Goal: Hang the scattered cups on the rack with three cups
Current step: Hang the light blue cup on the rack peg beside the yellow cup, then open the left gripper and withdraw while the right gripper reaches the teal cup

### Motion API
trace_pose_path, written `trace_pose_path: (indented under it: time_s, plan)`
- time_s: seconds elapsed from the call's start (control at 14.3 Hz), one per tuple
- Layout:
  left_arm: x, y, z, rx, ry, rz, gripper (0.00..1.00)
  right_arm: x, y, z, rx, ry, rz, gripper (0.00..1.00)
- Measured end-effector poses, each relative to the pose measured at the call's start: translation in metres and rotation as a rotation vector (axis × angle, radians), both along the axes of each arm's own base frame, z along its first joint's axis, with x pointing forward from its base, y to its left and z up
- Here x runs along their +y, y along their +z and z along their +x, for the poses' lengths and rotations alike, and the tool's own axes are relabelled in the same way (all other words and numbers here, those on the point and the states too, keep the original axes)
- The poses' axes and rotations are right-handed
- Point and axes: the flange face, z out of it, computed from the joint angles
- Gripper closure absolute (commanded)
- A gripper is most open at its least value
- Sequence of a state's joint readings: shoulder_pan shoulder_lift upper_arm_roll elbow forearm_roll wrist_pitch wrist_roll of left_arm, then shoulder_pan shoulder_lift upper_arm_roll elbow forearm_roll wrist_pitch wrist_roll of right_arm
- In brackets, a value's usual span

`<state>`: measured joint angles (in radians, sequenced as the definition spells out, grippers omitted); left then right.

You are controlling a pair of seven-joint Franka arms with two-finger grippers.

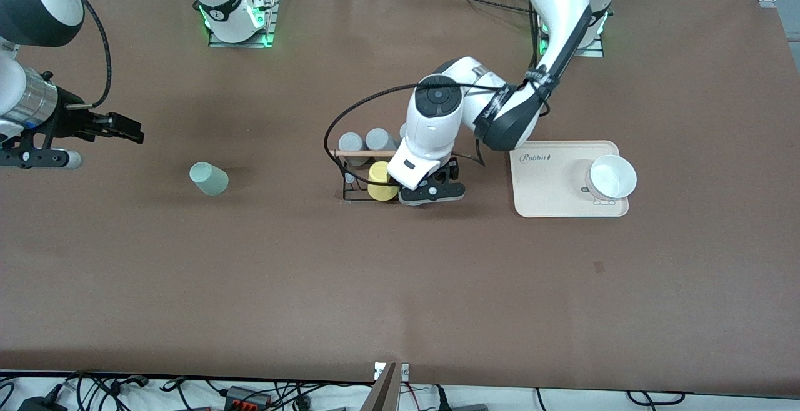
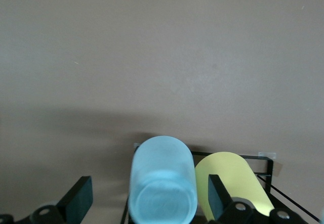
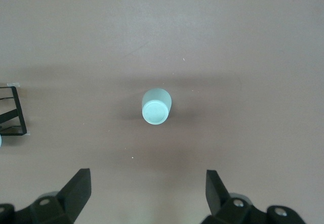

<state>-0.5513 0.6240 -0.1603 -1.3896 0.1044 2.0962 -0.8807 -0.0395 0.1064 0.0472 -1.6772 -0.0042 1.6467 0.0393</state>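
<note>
The left tool is down at the rack in the middle of the desk, at the end of the rack toward the left arm. Its fingers stand apart, and the blue cup sits between them on the rack, with a gap showing on each side in the left wrist view, so nothing is clamped. The yellow cup hangs just beside the blue one on the same rack, on the side nearer the front camera, and three grey cups sit on the rack's side toward the arm bases, just above its wooden rod. The mint cup stands alone on the desk, well apart from the rack, toward the right arm's end. The right tool hangs in the air over bare desk near that cup, fingers spread wide and holding nothing; the right wrist view shows the mint cup below and ahead of it, bottom up. A beige tray lies toward the left arm's end of the desk, with a white bowl on it.
</note>
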Motion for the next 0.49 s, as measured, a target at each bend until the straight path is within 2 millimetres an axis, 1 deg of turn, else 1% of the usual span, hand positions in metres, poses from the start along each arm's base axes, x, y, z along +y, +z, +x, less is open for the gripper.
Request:
trace_pose_path:
  time_s: [0.14, 0.21, 0.35, 0.49]
  plan:
    - [0.019, 0.042, 0.002, -0.001, 0.004, 0.017, 0.00, 0.000, -0.016, 0.005, 0.029, -0.001, 0.001, 0.00]
    - [0.033, 0.066, 0.002, 0.003, -0.007, 0.032, 0.00, -0.001, -0.031, 0.008, 0.053, -0.002, 0.003, 0.00]
    - [0.072, 0.114, 0.003, 0.025, -0.054, 0.075, 0.00, -0.001, -0.070, 0.020, 0.102, -0.002, 0.007, 0.00]
    - [0.123, 0.155, 0.007, 0.050, -0.116, 0.110, 0.00, 0.001, -0.114, 0.032, 0.132, 0.001, 0.011, 0.00]
